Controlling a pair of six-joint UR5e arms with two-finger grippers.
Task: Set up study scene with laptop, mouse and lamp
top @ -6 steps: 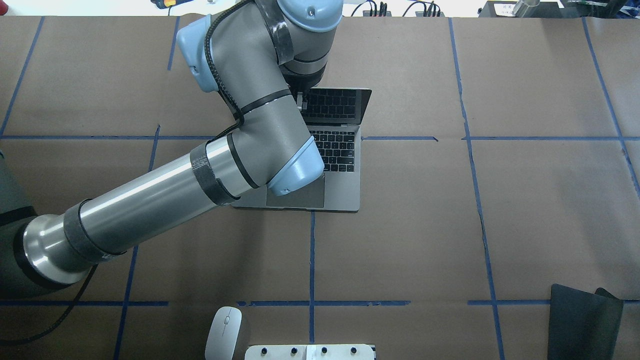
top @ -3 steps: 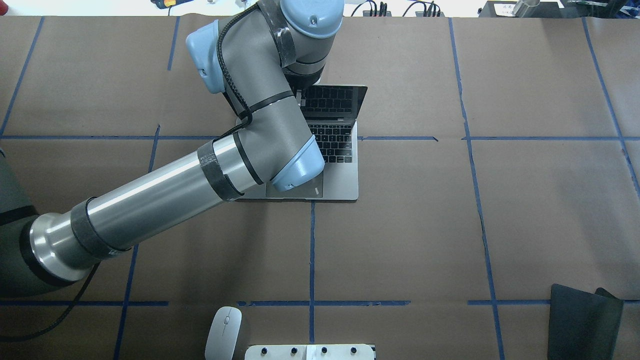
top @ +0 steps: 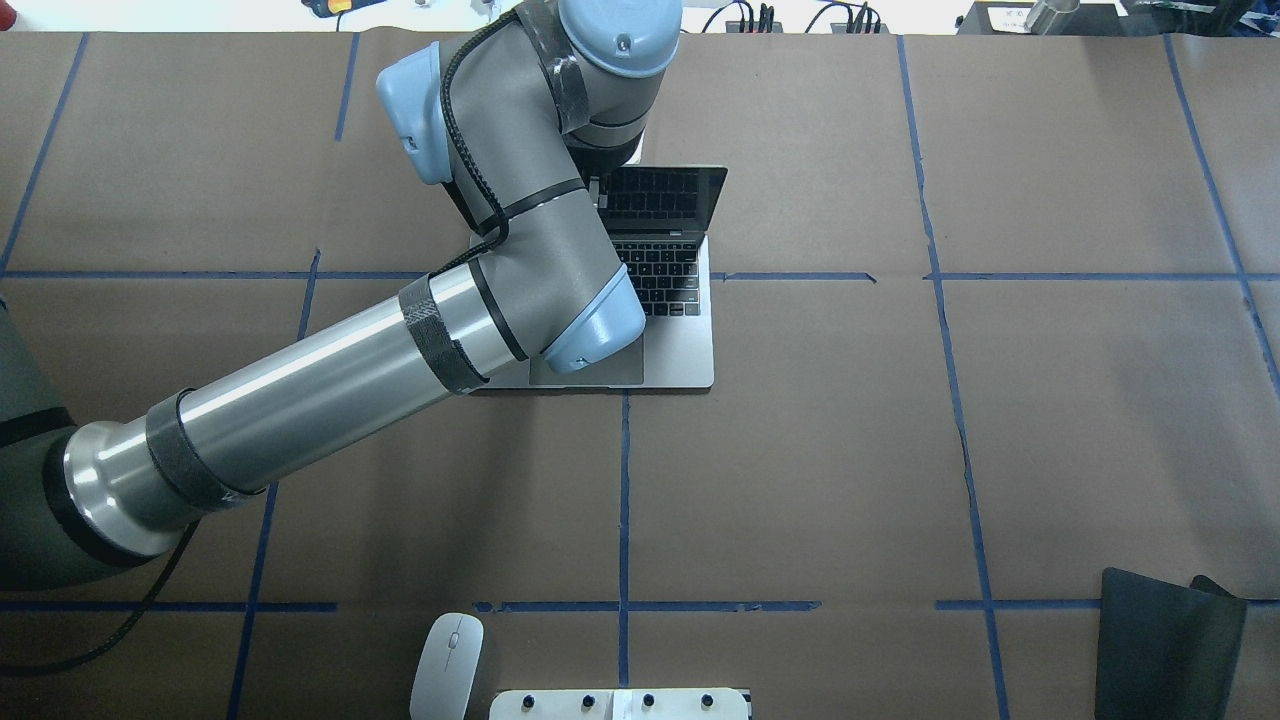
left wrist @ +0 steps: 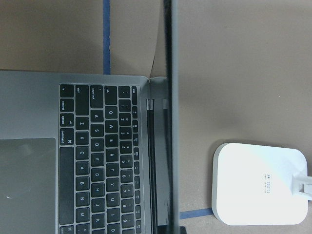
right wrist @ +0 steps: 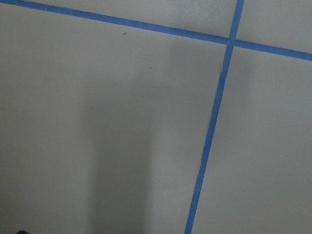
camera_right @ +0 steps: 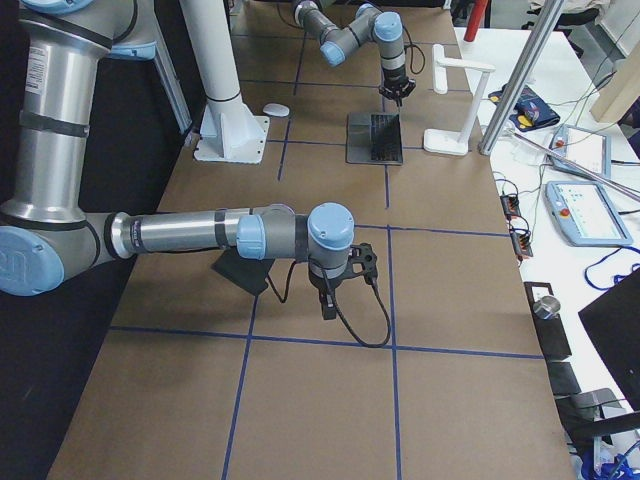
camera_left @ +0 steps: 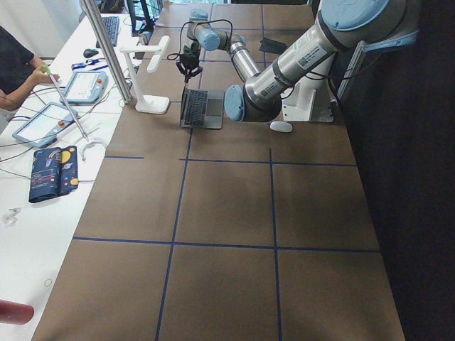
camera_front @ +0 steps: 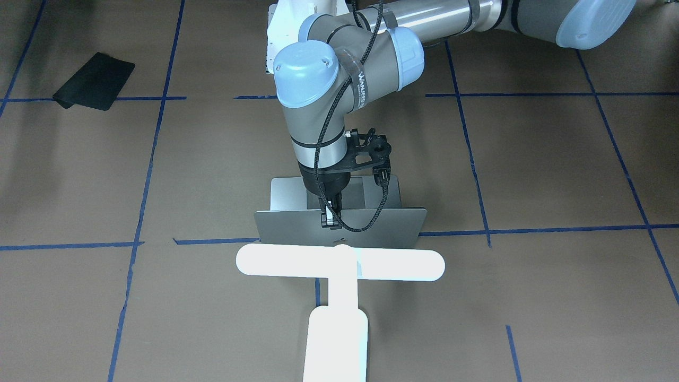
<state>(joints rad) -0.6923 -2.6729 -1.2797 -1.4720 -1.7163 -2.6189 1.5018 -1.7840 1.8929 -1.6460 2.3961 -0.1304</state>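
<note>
Two fingers of my left pincer [camera_front: 329,219] clamp the laptop [camera_front: 382,227] lid's top edge, near the lamp [camera_front: 395,265]. My right pincer [camera_right: 327,308] is fully open.

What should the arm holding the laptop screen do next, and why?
Probably let go and lift away: the left end effector pinches the top edge of the laptop, which stands open just short of the lamp, while the mouse lies untouched.

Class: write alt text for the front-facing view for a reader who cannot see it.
The left gripper holds the open laptop by its lid's top edge on a brown table. A white lamp stands just in front of the lid.
</note>
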